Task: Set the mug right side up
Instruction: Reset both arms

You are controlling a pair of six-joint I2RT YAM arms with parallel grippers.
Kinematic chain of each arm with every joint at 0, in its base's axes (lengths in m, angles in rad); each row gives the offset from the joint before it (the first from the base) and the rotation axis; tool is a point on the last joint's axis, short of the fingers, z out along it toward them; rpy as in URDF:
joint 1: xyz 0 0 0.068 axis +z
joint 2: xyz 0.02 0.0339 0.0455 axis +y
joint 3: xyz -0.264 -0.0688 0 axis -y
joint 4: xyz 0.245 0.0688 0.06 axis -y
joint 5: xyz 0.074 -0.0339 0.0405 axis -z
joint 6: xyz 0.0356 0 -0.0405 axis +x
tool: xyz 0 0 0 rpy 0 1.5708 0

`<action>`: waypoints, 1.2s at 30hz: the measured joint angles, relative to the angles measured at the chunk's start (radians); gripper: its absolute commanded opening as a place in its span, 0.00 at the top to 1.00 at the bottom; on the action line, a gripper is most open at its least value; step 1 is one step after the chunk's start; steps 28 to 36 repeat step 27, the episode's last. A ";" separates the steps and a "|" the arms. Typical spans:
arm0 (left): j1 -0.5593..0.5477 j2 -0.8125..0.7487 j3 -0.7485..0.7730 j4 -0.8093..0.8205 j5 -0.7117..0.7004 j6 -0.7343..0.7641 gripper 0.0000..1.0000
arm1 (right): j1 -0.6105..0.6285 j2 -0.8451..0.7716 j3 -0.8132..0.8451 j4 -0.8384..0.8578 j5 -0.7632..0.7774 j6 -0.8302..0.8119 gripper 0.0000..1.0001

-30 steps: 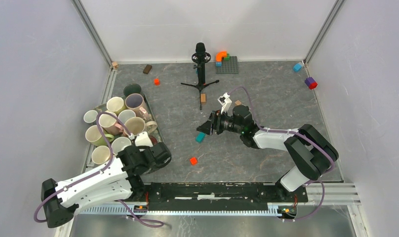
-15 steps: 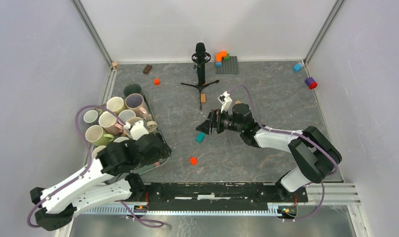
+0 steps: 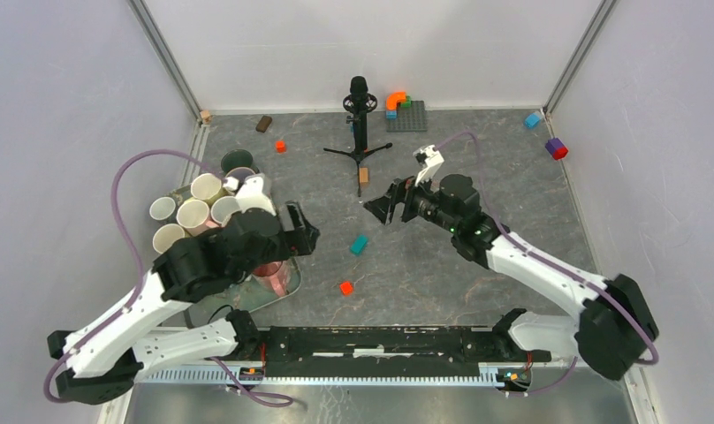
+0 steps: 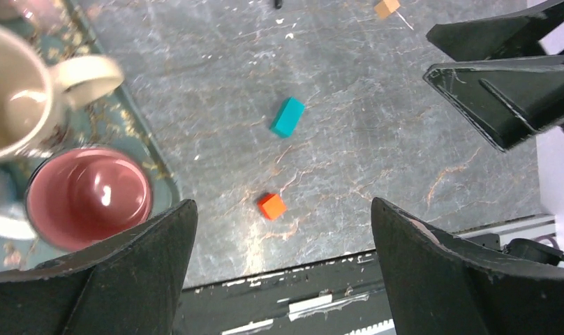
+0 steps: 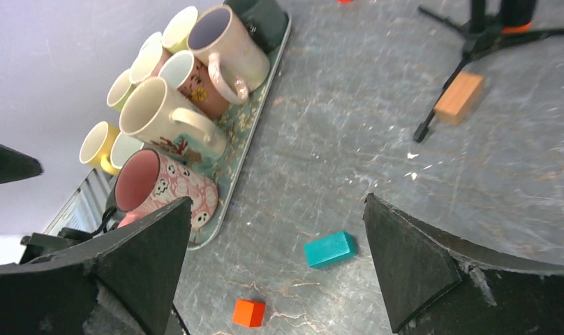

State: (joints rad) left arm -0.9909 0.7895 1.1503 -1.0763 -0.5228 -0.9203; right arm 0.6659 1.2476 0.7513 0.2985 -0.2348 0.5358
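Note:
The mug is pink with small ghost faces and stands mouth up at the near end of the tray. It also shows in the left wrist view, mug, and in the right wrist view, mug. My left gripper hangs open just right of and above the mug, with nothing between its fingers; left gripper. My right gripper is open and empty over the mid table, facing the tray; right gripper.
Several other mugs crowd the tray, mouths up. A teal block and an orange cube lie between the grippers. A microphone tripod, a wooden block and a grey baseplate stand further back.
My left gripper opened, lifted from the tray's near corner and moved forward, uncovering the pink mug. My right gripper opened and rose.

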 measured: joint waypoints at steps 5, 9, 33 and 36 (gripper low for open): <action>0.001 0.151 0.048 0.129 0.038 0.121 0.00 | 0.000 -0.157 0.005 -0.091 0.097 -0.054 0.02; 0.004 0.285 0.094 0.234 0.108 0.187 0.00 | 0.000 -0.290 0.005 -0.146 0.180 -0.094 0.02; 0.031 0.312 0.101 0.399 0.229 0.229 0.00 | 0.000 -0.442 -0.014 -0.211 0.311 -0.175 0.02; 0.031 0.312 0.101 0.399 0.229 0.229 0.00 | 0.000 -0.442 -0.014 -0.211 0.311 -0.175 0.02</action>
